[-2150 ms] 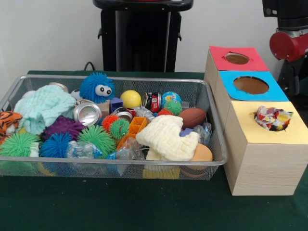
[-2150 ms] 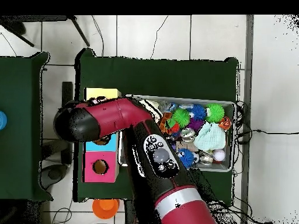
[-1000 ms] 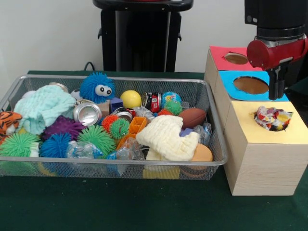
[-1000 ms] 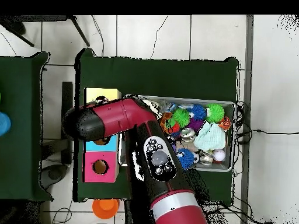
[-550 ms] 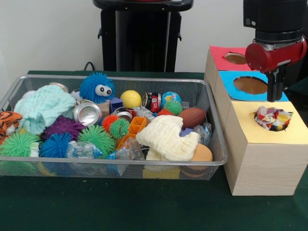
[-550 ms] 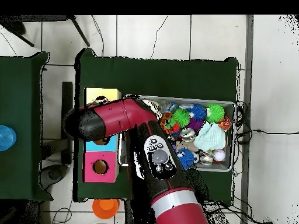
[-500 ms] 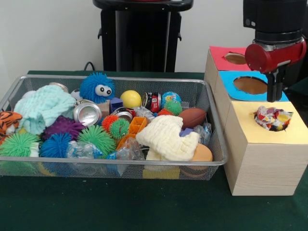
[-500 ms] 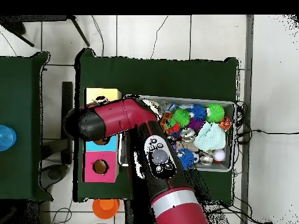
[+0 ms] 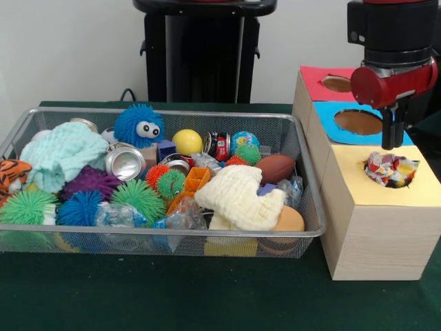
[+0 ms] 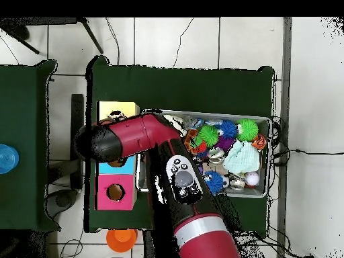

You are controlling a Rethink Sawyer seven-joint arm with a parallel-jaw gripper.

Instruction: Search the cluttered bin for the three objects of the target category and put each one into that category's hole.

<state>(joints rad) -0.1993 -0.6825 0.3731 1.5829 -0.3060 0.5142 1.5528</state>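
The wire bin [image 9: 306,207] of toys and cloths lies well off to one side of me. My gripper [image 9: 391,141] hangs directly above the yellow box's hole [image 9: 391,170], where a patterned cloth [image 9: 389,167] sits bunched, just below my tips. My fingers are closed. Overhead, my arm [image 10: 138,138] partly hides the cloth and hole.

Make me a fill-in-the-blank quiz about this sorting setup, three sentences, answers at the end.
1. The multicoloured cloth sits in the hole of the box with the ____ top.
2. The gripper hangs above the box row, to the ____ of the wire bin in the front view.
3. The fuzzy ball with googly eyes is ____.

Answers: yellow; right; blue
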